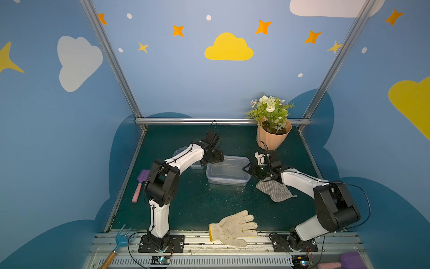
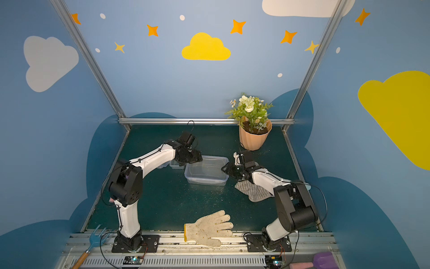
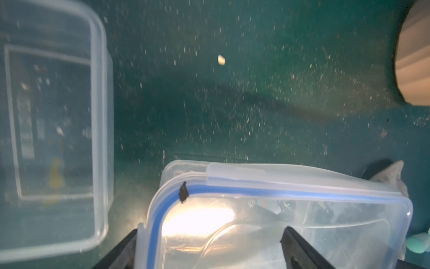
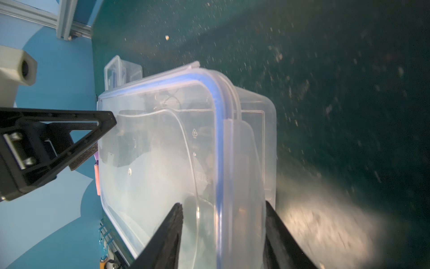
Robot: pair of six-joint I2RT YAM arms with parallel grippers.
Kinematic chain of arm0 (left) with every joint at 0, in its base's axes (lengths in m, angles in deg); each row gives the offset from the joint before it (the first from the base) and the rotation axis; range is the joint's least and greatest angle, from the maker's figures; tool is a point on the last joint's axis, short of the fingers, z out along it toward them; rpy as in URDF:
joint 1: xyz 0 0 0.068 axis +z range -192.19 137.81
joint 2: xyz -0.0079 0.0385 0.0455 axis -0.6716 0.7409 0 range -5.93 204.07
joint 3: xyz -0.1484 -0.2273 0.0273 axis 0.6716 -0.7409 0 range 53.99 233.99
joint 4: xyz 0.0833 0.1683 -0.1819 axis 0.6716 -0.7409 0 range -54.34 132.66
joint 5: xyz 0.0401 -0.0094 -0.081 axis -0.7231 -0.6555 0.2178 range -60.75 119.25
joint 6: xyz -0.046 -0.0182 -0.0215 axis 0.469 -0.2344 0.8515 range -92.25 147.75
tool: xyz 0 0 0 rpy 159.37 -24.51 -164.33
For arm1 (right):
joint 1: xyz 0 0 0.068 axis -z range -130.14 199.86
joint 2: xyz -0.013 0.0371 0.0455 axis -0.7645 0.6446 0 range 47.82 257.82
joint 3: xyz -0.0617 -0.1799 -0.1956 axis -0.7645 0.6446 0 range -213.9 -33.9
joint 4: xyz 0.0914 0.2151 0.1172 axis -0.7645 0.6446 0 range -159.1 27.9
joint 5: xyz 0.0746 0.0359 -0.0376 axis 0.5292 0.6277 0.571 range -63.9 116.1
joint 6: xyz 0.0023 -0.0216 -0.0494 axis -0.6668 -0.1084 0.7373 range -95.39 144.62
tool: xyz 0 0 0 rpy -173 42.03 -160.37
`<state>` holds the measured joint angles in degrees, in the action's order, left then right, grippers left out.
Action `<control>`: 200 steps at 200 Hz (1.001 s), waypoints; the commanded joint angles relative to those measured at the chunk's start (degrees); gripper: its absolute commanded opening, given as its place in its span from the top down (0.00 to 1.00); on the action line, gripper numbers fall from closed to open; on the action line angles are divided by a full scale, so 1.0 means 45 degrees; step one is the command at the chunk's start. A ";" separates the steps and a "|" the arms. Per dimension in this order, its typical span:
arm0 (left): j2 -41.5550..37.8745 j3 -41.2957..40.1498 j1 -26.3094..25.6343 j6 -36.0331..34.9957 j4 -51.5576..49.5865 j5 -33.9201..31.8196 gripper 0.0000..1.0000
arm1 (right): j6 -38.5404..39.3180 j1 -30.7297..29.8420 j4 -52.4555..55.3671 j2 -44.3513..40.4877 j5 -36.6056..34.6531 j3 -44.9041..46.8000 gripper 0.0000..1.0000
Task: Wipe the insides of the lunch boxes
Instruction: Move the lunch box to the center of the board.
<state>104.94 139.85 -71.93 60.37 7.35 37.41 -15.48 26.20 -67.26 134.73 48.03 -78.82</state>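
- Both top views show the left pincer [image 1: 218, 160] and the right pincer [image 1: 246, 168] at opposite short ends of the large lunch box [image 1: 226, 179]. The box stands on the green table [image 1: 197, 205] between them, and its clear lid is hard to make out from up there.
- The left wrist view supplies it: a clear lid [image 3: 267, 223] with a blue rim [image 3: 232, 189] lies over the box. One corner sits between the fingers of the left pincer [image 3: 210, 230], with one finger beside the lid's edge and the other over its top. Those fingers stand wide apart, so the pincer is open.
- The right wrist view shows the right pincer [image 4: 222, 203] straddling the lid's rim and the box's wall, one finger over the lid and one outside the wall. The fingers are part-way apart; whether they pinch anything cannot be told.
- In that view the lid's corner sits out of line with the box's corner — seated or raised, I cannot tell.
- The small lunch box [image 2: 176, 164] stands just beside the left pincer, on its side away from the right pincer. The left wrist view shows it [image 3: 99, 116] clear and open-topped with pale specks inside, though blurred.
- A grey striped cloth [image 1: 275, 189] lies on the near side of the right pincer, under its arm.
- A peach flower pot [image 1: 273, 138] stands beyond the right pincer.
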 commanded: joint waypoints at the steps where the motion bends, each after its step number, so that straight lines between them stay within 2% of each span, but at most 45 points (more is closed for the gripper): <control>1: -0.0152 -0.1170 -0.1390 0.0855 -0.0709 0.1639 0.09 | 0.0481 -0.0949 -0.0220 -0.0782 0.0402 0.0409 0.44; 16: -0.0672 -0.1826 -0.1416 0.1165 -0.0521 0.1623 0.08 | 0.0385 -0.0939 -0.0186 -0.1264 0.0239 0.0765 0.33; 59: -0.1834 -0.2344 -0.1419 0.1254 -0.0607 0.0976 0.06 | 0.0495 -0.0725 0.0233 -0.2199 0.0007 0.1121 0.19; 78: -0.1942 -0.2107 -0.1399 0.1141 -0.0809 0.0007 0.06 | 0.0347 -0.0396 -0.0027 -0.2620 0.0302 0.1356 0.16; 127: -0.2017 -0.1549 -0.1397 0.1137 -0.1093 -0.0694 0.06 | -0.0451 0.1372 -0.1427 -0.4045 0.1895 0.2725 0.14; 158: -0.1932 -0.1549 -0.1399 0.1178 -0.1298 -0.0818 0.05 | -0.0754 0.1976 -0.1625 -0.4789 0.2033 0.3348 0.13; 189: -0.2183 -0.1640 -0.1418 0.1353 -0.1370 -0.0904 0.05 | -0.1251 0.2350 -0.2901 -0.4589 0.2512 0.4123 0.14; 200: -0.2334 -0.1640 -0.1431 0.1437 -0.1372 -0.0945 0.05 | -0.1596 0.2512 -0.3687 -0.4198 0.2866 0.4361 0.17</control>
<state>96.40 132.09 -78.22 65.97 3.00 34.70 -19.50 36.06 -76.31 113.66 57.10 -61.56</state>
